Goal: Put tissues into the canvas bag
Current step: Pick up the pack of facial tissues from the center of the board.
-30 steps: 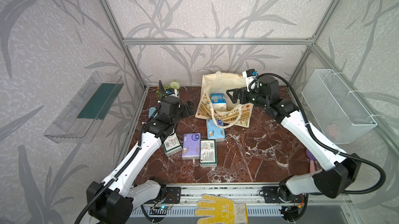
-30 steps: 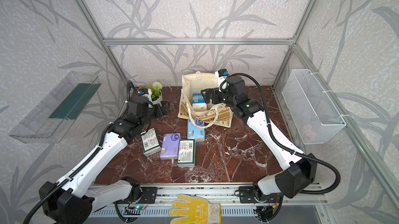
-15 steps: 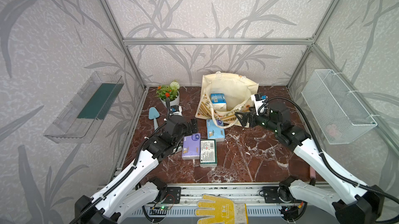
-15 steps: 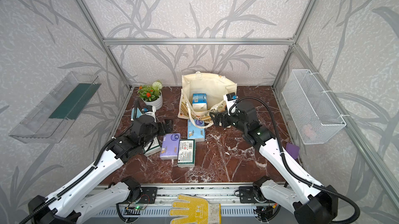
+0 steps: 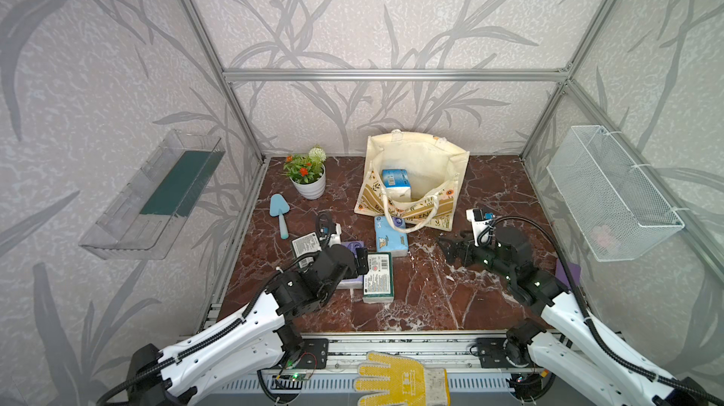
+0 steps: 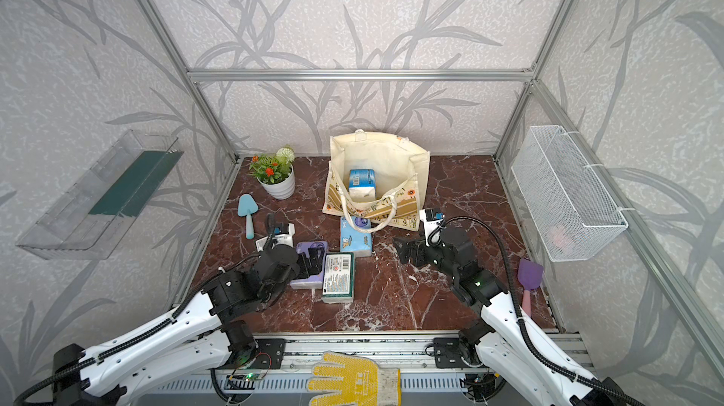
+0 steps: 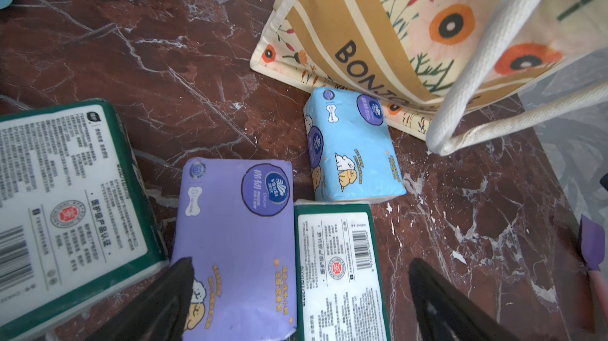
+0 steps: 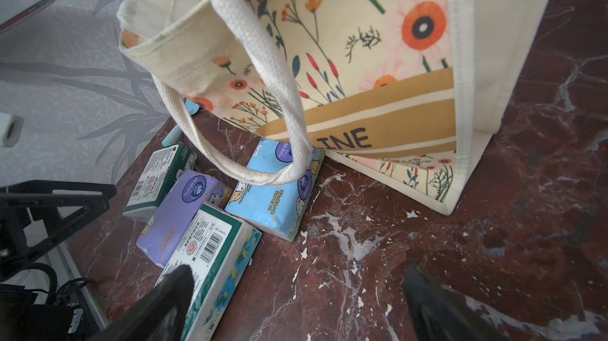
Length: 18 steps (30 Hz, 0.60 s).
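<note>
While, in a top view, the left pincer [image 5: 361, 261] hangs released over a lilac pack [image 5: 351, 246] at lower centre, the right pincer [image 5: 449, 253] gapes empty nearby; the canvas bag [image 5: 427, 157] above holds a blue pack [image 5: 396, 182]. Left wrist: a green pack [image 7: 335, 270] touches the lilac. Right wrist: the bag handle [image 8: 263, 59] crosses another blue pack [image 8: 279, 201].

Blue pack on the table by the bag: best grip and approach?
Come from above and pinch the blue pack across its two long sides, toward its near half. It lies flat with both sides clear; the bag handle drapes over its far end.
</note>
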Each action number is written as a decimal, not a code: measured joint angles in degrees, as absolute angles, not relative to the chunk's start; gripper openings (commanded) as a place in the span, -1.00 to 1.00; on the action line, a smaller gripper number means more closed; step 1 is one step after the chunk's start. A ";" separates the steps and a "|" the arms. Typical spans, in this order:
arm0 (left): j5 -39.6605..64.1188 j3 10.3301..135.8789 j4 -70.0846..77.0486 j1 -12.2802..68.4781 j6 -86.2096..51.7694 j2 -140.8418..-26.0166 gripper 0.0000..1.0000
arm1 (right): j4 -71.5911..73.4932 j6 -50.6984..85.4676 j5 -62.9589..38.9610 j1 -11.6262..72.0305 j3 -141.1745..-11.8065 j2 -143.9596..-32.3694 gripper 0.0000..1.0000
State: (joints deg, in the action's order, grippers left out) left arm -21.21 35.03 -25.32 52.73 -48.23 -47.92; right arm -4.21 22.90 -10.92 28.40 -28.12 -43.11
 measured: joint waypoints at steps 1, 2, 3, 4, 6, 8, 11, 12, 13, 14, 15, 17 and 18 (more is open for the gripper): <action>-21.96 35.03 -25.28 54.54 -48.95 -49.23 0.99 | -3.68 23.83 -10.87 28.97 -27.03 -42.98 0.98; -22.68 35.05 -25.34 56.05 -49.67 -50.46 0.98 | -3.07 24.53 -10.72 29.58 -26.00 -42.94 0.98; -23.14 35.03 -25.39 57.30 -50.24 -51.55 0.98 | -2.76 25.28 -10.48 30.13 -25.12 -42.94 0.98; -23.68 35.05 -25.50 58.67 -51.05 -52.69 0.98 | -2.48 26.00 -10.26 30.74 -24.12 -42.94 0.98; -24.38 35.03 -25.47 60.97 -52.38 -54.30 0.98 | -1.72 27.44 -9.45 31.88 -22.20 -42.87 0.98; -24.71 35.03 -25.28 63.05 -53.98 -55.51 0.98 | -1.08 28.91 -8.75 32.73 -20.27 -42.48 0.98; -24.99 35.03 -25.32 65.30 -56.16 -57.47 0.99 | -0.51 30.52 -7.62 33.06 -18.39 -41.54 0.98; -25.06 35.03 -25.36 66.00 -56.84 -58.24 0.98 | -0.40 30.89 -7.35 33.08 -18.04 -41.19 0.98; -25.10 35.05 -25.47 66.67 -57.60 -59.05 0.98 | -0.23 31.33 -6.98 33.08 -17.72 -40.80 0.98; -25.12 35.05 -25.54 67.37 -58.30 -59.75 0.98 | -0.25 31.64 -6.57 33.06 -17.52 -40.49 0.98; -25.08 35.05 -25.54 67.94 -58.87 -60.29 0.98 | -0.27 31.83 -6.37 33.06 -17.45 -40.32 0.98; -24.95 35.05 -25.39 68.82 -60.01 -61.19 0.98 | -0.19 32.14 -5.96 33.08 -17.45 -40.21 0.98; -24.91 35.05 -25.30 69.08 -60.31 -61.49 0.98 | -0.21 32.18 -5.87 33.08 -17.45 -40.23 0.98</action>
State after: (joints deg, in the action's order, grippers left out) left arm -24.91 35.05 -25.30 69.08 -60.31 -61.49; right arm -0.21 32.18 -5.87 33.08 -17.45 -40.23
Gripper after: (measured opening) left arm 0.992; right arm 0.989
